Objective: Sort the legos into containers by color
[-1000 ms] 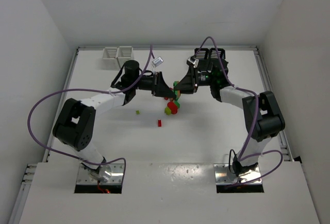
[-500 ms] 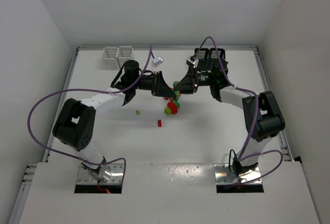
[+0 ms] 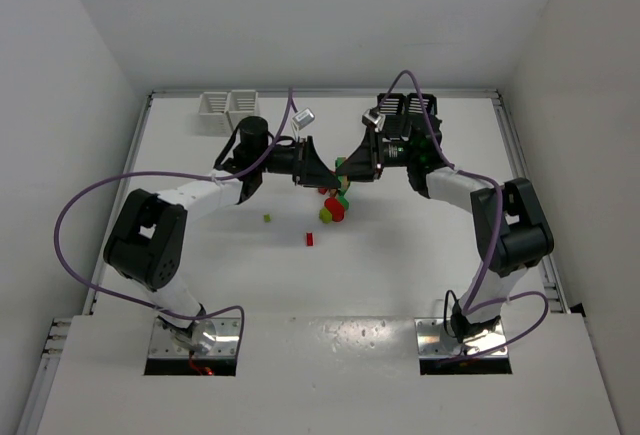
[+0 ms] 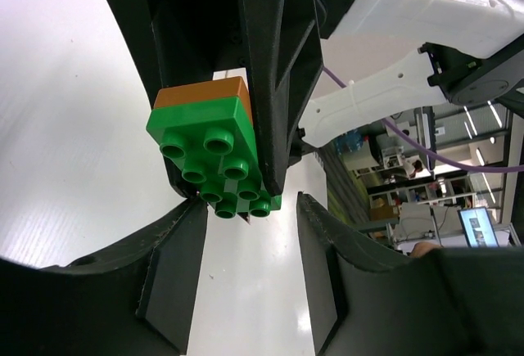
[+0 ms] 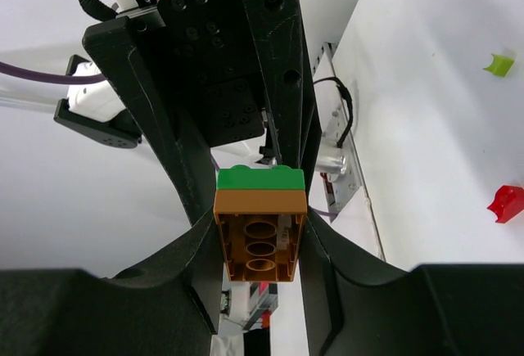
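Note:
My right gripper (image 3: 345,167) (image 5: 260,233) is shut on a joined lego chunk, an orange-brown brick (image 5: 260,237) with a green brick (image 5: 260,178) on it, held above the table's middle. In the left wrist view the green brick (image 4: 217,155) shows its studs just past my left fingertips. My left gripper (image 3: 320,175) (image 4: 251,202) is open, facing the chunk tip to tip. Loose red and yellow-green legos (image 3: 333,210) lie below them. The two white bins (image 3: 228,108) stand at the back left, the two black bins (image 3: 412,107) at the back right.
A small red lego (image 3: 309,239) and a tiny yellow-green one (image 3: 267,218) lie apart on the white table; both also show in the right wrist view, the red one (image 5: 508,202) and the yellow-green one (image 5: 498,64). Purple cables loop beside both arms.
The left arm has shifted very slightly to the left. The right gripper and the chunk have stayed in place.

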Controlling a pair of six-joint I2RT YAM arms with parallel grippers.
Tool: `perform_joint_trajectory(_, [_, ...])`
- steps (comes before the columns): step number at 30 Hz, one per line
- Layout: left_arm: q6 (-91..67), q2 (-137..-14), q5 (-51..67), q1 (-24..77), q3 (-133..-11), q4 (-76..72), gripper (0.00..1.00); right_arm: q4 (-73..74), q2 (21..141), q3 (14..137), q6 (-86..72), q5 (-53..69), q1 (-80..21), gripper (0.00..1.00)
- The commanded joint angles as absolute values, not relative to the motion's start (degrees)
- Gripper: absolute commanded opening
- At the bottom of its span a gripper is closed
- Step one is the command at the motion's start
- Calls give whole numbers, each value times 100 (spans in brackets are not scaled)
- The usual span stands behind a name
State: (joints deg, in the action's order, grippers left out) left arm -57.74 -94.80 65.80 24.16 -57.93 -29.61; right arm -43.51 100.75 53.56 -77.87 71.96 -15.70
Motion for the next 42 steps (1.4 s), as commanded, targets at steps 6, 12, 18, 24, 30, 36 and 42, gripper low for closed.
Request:
perform_joint_trajectory(6, [-5740,-9413,6496,2355,-5854,-3454,55,-4271,9923,5291,-7444,7216,-1749,0])
perform_joint_trajectory(12, [-5335,-9360,6381,2355,-5854,-3006,65,-4271,9923,5291,-7444,7216,-1749,0])
perform_joint_trajectory(18, [-5010,-9360,6319,2355,-5906,-2612,65,-4271,9923,5291,-7444,7216,-1749,0])
perform_joint_trajectory(24, [-4781,-9308,6196,2355,-5906,-2329,64,-4271,9923,5291,-7444,7216,-1749,0])
perform_joint_trajectory(30, [-5771,-9308,6196,2250,-5652,-3338,60,-4394,9923,5186,-7444,7093,-1749,0])
perform_joint_trajectory(36, [-5897,-9308,6196,2188,-5599,-3498,55,-4395,9870,5133,-7444,7040,-1749,0])
perform_joint_trajectory(42, [-5897,-9255,6249,2188,-5476,-3498,53,-4587,9923,5133,-7619,6987,-1749,0])
